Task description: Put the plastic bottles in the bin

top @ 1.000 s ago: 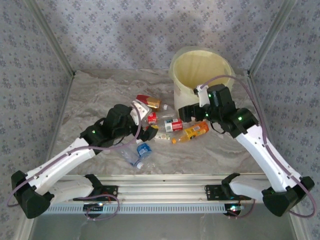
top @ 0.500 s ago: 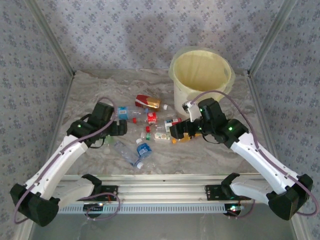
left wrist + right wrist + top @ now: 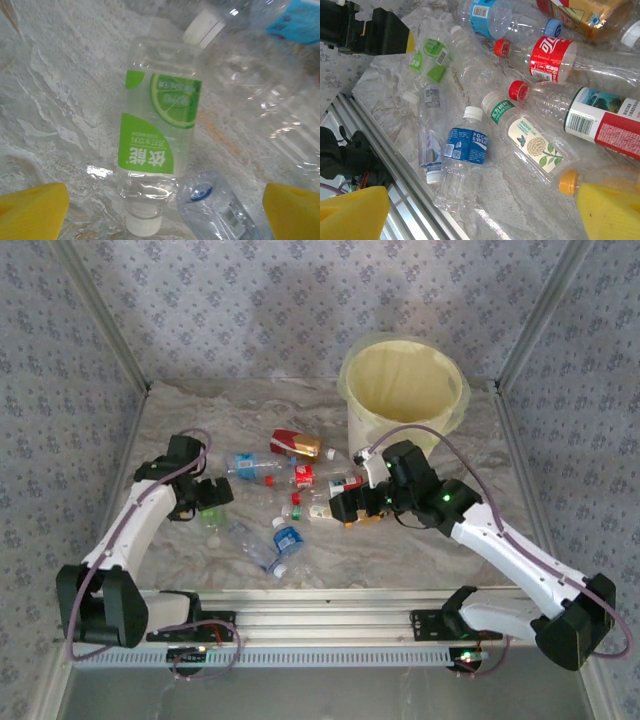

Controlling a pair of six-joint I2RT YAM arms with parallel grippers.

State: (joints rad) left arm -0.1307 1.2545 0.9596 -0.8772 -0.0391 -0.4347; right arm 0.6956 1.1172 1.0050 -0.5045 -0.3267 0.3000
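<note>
Plastic bottles (image 3: 290, 490), small, mostly clear, with red, blue, green and white labels, lie flat and scattered mid-worktop between the two arms. None is lifted. The grey marbled worktop (image 3: 180, 410) carries everything. The tall round cream-white bin with pale yellow-green bag liner (image 3: 372, 435) stands upright at the far right, just behind the bottle pile.

The left end effector (image 3: 203, 498) sits low at the left edge of the pile, fingers spread wide and pinching nothing. In its wrist view the yellow pads (image 3: 32, 210) sit in both lower corners, well apart. A clear flat-sided bottle with lime-green label (image 3: 155, 135) lies on the worktop between them, neck end nearest the camera. Another clear bottle (image 3: 212, 202) lies just beside its neck.

The right end effector (image 3: 335, 510) is well above the right side of the pile, also spread, gripping nothing. Its wrist view shows a clear bottle with blue label and white cap (image 3: 465, 145) beside a clear bottle with green neck band and flower label (image 3: 530, 145). A red-labelled bottle with red cap (image 3: 552, 52) lies farther off, and an orange cap (image 3: 568, 181) sits near the lower right.
</note>
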